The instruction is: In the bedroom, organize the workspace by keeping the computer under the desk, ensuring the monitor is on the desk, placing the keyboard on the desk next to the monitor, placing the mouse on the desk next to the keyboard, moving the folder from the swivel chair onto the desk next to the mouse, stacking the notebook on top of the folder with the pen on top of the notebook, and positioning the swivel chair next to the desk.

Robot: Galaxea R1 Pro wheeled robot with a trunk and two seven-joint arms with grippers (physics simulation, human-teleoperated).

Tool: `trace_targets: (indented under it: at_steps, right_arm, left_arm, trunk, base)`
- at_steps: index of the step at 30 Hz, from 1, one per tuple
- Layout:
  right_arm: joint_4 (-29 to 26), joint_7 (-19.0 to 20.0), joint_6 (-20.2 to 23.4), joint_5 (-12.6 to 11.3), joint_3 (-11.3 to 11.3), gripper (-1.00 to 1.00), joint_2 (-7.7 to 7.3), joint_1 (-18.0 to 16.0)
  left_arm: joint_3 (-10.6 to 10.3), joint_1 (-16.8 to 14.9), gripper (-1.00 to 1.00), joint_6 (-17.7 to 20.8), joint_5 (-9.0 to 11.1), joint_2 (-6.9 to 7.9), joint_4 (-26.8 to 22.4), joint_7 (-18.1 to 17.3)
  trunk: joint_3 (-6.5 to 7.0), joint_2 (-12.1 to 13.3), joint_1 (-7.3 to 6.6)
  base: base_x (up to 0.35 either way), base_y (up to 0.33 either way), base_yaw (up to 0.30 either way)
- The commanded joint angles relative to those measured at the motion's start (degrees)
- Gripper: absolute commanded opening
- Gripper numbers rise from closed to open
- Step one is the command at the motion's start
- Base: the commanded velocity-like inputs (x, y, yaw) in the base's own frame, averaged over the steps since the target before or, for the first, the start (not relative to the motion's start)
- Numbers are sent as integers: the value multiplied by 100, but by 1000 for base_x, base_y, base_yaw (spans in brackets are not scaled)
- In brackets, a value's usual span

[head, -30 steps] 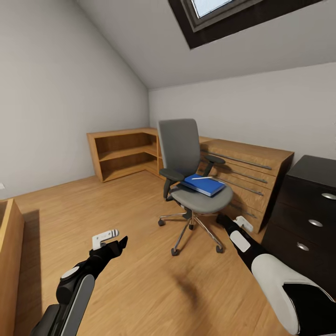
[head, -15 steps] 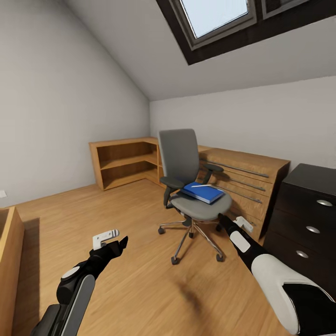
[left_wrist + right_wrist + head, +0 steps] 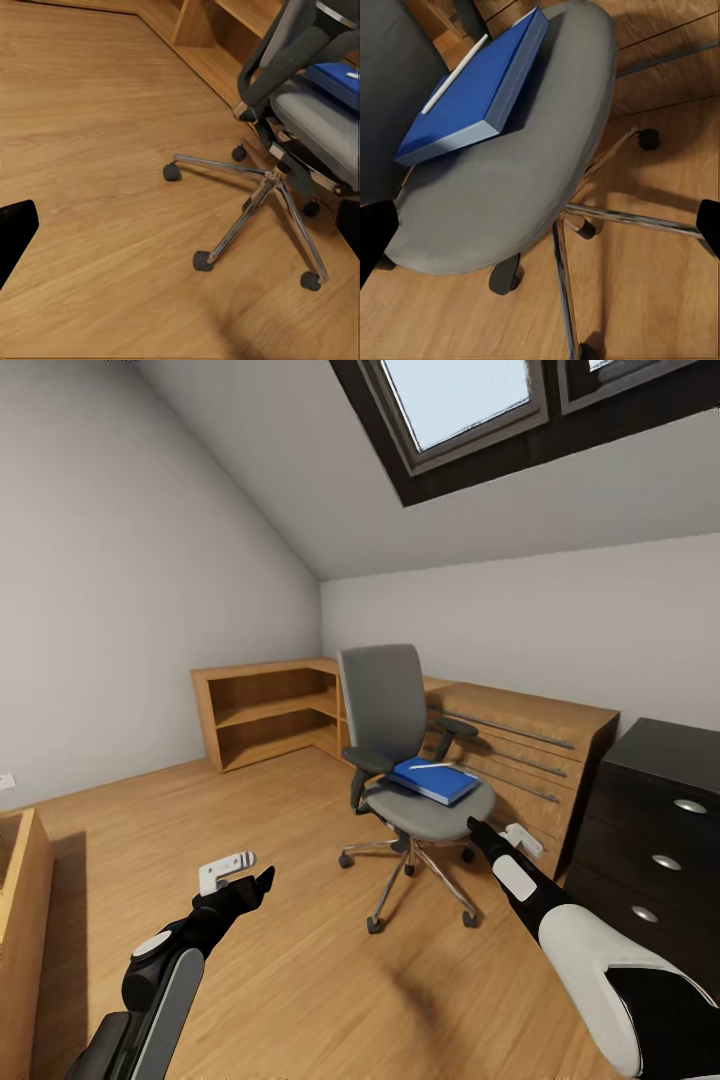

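Folder first: the flat bright blue folder point(image 3: 434, 779) lies on the seat of the grey upholstered swivel chair point(image 3: 385, 700) with black armrests and a chrome wheeled base, which stands on the wooden floor point(image 3: 250, 800) in front of the low light-wood cabinet point(image 3: 520, 735). A thin white pen point(image 3: 432, 766) rests on top of the folder, lying roughly along its length.

From where I stand, the right gripper point(image 3: 508, 838) is clearly the nearer one. It hovers just beside the front edge of the seat, higher than the cushion, and the folder lies ahead of it and a little toward the robot's left, up on the seat. In the right wrist view the folder point(image 3: 472, 86) runs diagonally away from the fingers, one short end nearest, with bare seat between. The left gripper point(image 3: 236, 868) hangs well apart, over open floor.

The right arm reaches forward, nearly straight, with its forearm sloping up toward the chair. Its dark fingertips sit at opposite edges of its wrist view, so I judge the jaws spread wide and holding nothing. The left arm is extended low; whether its jaws are apart I cannot tell.

At the right stands the black drawer unit with round silver knobs point(image 3: 660, 830).
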Motion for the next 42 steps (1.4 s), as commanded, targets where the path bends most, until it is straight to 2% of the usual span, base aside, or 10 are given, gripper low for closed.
trace_targets:
  at_steps: [1, 24, 42]
  right_arm:
    - [-3, -12, -10, -26, -1, 100, 1, -2]
    - [-3, -12, -12, -26, -1, 100, 1, -2]
    - [-3, -12, -18, -15, -1, 100, 1, -2]
  left_arm:
    - [-4, -3, 100, 21, 60, 0, -7, 51]
    - [-4, -3, 100, 25, 60, 0, -5, 62]
    - [-4, -3, 100, 25, 60, 0, -2, 69]
  trunk:
    - [12, 39, -26]
    - [425, 961, -531]
    - [748, 1683, -926]
  base:
    - [-207, 0, 0]
    - [-312, 0, 0]
    - [-33, 0, 0]
